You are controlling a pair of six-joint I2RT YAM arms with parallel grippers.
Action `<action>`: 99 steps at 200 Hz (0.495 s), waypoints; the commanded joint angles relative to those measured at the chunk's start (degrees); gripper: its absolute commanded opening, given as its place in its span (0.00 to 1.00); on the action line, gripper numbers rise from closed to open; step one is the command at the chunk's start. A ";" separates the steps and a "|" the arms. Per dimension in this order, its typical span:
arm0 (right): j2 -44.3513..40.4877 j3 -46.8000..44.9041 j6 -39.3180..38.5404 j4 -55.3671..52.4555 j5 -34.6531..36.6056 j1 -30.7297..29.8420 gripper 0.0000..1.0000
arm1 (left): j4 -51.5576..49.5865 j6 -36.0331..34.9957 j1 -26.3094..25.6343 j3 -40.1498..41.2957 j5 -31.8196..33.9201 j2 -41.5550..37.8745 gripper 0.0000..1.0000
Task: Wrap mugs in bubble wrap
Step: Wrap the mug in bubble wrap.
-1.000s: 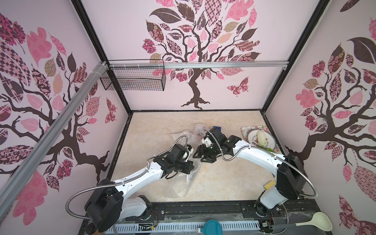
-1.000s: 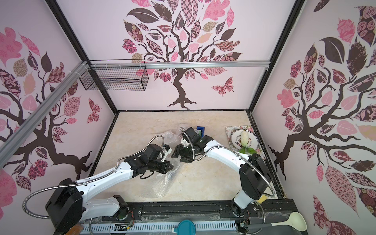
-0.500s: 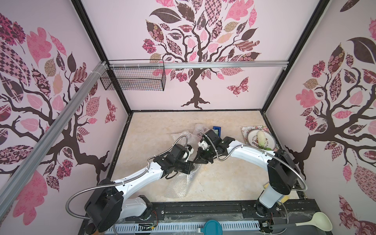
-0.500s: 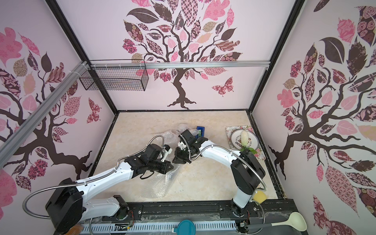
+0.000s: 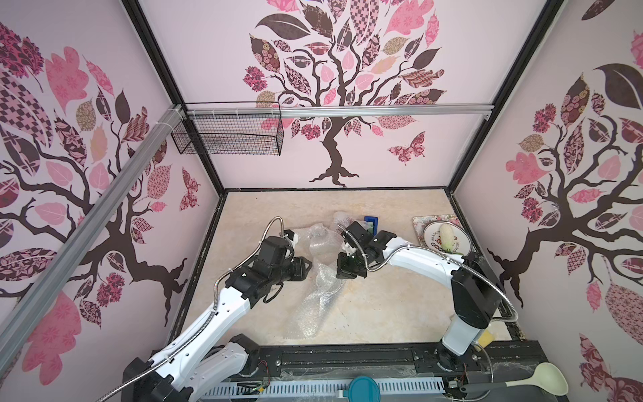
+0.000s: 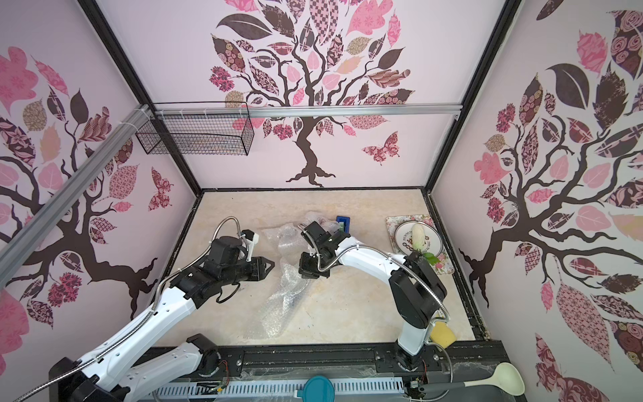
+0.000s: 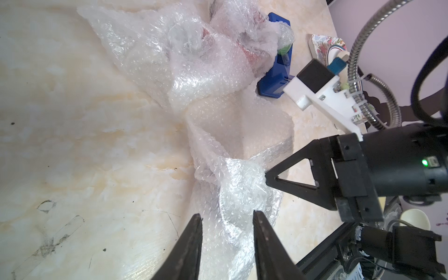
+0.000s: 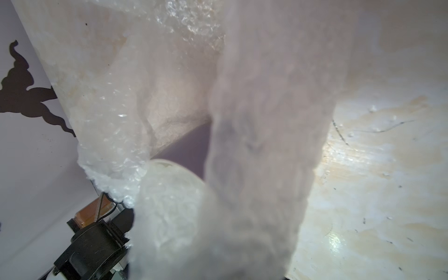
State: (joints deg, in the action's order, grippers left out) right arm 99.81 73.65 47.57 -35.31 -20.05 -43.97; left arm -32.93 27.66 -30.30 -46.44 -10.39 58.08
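Taking the back wall as twelve o'clock in both top views, a long sheet of bubble wrap [image 5: 313,302] lies on the table [image 5: 257,222], running from the centre down toward six o'clock. Its upper end is bunched and raised off the surface.

The right gripper [image 7: 266,177] has its fingers pressed together on that bunched end, at about three o'clock of it. The left wrist view shows the black tip biting into the crumpled plastic. From the right wrist camera the sheet hangs close before the lens and blurs most of the picture.

The left gripper [image 7: 227,214] sits at nine o'clock of the same bunch. Its two fingers are apart, with wrap showing in the gap between them and nothing clamped.

Toward twelve o'clock from the grippers, more of the plastic is heaped in crumpled bundles [image 5: 322,242]. Something reddish shows through the farther one, probably a mug [image 7: 248,52], though the plastic is too cloudy to be sure.

A blue tape dispenser [image 5: 370,221] stands just beside that bundle, at about one o'clock of the table's centre. A patterned plate [image 5: 431,243] rests near the right wall at two o'clock, well apart from the wrap.
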 commanded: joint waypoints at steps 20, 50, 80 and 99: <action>2.09 2.59 -0.19 -3.50 3.94 -0.24 0.00 | 0.42 -2.55 0.11 -0.77 -4.79 8.76 0.39; 2.95 3.29 -0.39 -3.97 3.73 -0.53 0.00 | 1.11 -4.79 -0.13 -2.18 -6.93 15.31 0.39; 2.39 3.58 0.06 -3.58 3.49 -0.68 0.00 | 2.08 -5.40 -0.47 -1.64 -7.96 19.54 0.40; 1.29 4.02 0.47 -3.45 3.23 -0.68 0.09 | 1.73 -5.60 -0.89 -1.74 -7.79 22.75 0.40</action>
State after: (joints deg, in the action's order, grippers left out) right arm 100.99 75.64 47.62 -36.75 -18.70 -44.80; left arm -31.75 23.73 -30.55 -46.50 -17.37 77.76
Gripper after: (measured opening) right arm 0.046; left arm 0.400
